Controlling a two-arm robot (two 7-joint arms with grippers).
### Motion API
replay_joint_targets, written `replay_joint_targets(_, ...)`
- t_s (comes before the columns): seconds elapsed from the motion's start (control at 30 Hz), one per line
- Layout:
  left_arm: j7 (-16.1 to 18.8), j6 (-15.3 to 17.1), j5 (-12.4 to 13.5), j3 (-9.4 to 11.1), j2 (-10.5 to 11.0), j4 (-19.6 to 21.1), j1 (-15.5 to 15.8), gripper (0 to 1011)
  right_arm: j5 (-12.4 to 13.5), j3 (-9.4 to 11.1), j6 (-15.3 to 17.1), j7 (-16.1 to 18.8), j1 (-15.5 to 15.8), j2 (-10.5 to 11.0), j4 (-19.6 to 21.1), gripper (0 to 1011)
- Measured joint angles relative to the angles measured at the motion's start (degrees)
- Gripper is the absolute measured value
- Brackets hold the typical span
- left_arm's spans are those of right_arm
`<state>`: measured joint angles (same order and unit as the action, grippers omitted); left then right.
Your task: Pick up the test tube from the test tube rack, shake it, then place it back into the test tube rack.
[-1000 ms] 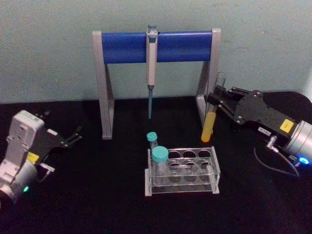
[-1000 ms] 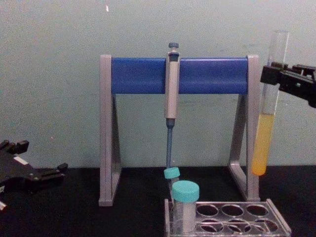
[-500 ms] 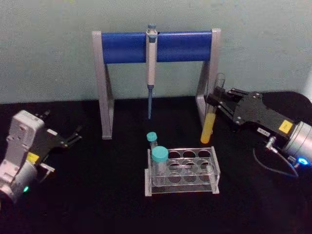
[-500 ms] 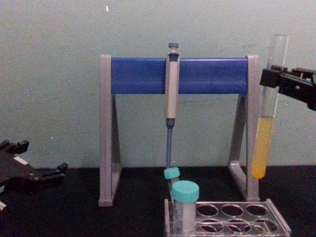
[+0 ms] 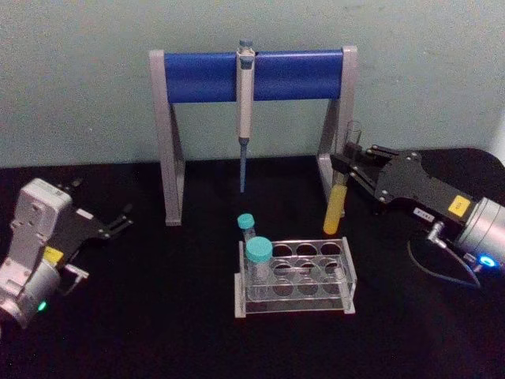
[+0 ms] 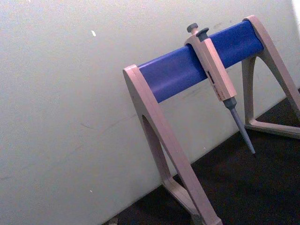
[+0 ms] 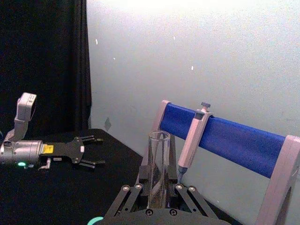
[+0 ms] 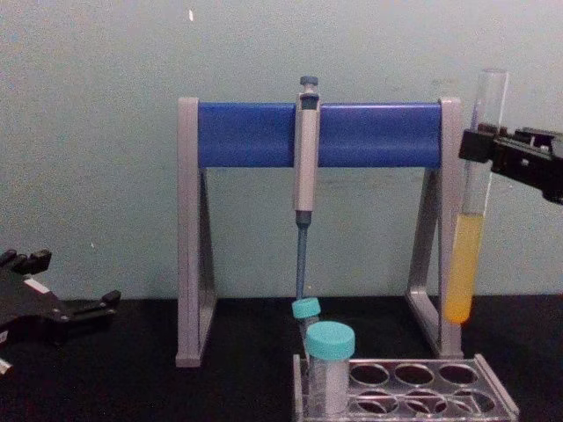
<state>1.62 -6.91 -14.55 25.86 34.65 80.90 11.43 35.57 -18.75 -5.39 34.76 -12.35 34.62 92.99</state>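
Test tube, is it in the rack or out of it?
Out. The right gripper holds the test tube upright, clear of the rack.

test tube rack [image 8: 437,388] cropped, pipette stand [image 6: 187,65] cropped

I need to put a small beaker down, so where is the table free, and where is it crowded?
Free: the table between the left end effector and the test tube rack, and the strip in front of the rack. Crowded: behind the rack's right end, where the right end effector holds the test tube beside a leg of the pipette stand.
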Motion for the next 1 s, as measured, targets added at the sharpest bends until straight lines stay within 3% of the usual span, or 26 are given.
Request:
replay_joint_targets(0.5,0.00,0.00,0.00,0.00,0.00,0.00,0.00,1001,0.28,-0.62,0.83,0.84,-0.19,0.38,-0.53,232)
replay_joint_targets(1.0,0.00,0.00,0.00,0.00,0.00,0.00,0.00,1001,2.43,-2.55,1.66,3.50,-1.03,0.33,-2.77,232)
